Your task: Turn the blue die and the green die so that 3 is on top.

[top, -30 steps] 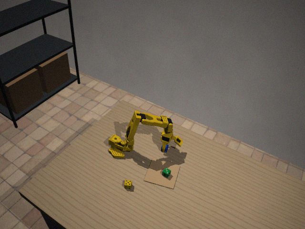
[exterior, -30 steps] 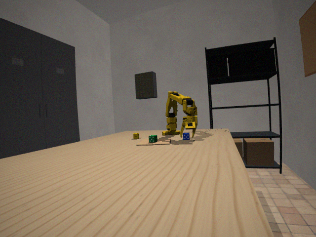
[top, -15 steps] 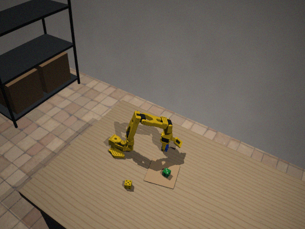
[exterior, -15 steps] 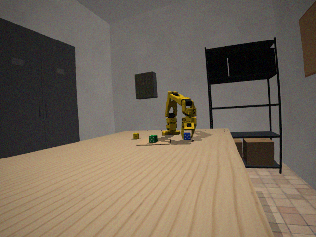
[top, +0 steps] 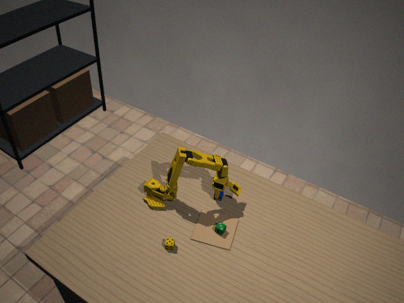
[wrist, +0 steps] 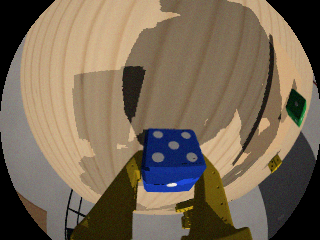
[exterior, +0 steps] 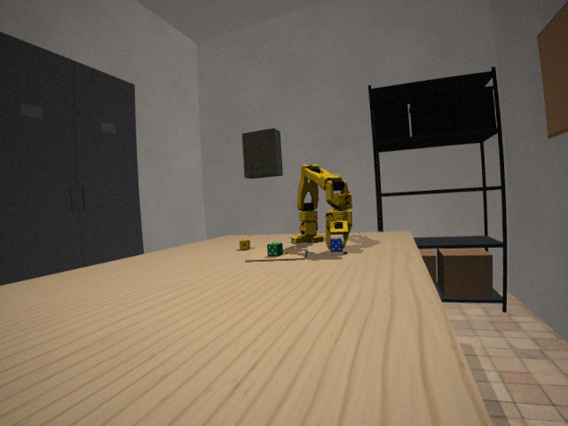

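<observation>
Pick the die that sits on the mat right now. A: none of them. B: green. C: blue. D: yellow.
B: the green die rests on the mat; the blue die is off it in the pincer, and the yellow die sits on bare table.

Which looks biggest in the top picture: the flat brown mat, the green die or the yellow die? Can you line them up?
1. The flat brown mat is by far the largest.
2. The green cube die and the yellow cube die look about the same size there. The green one may seem slightly bigger, but I can't rank them.
</observation>
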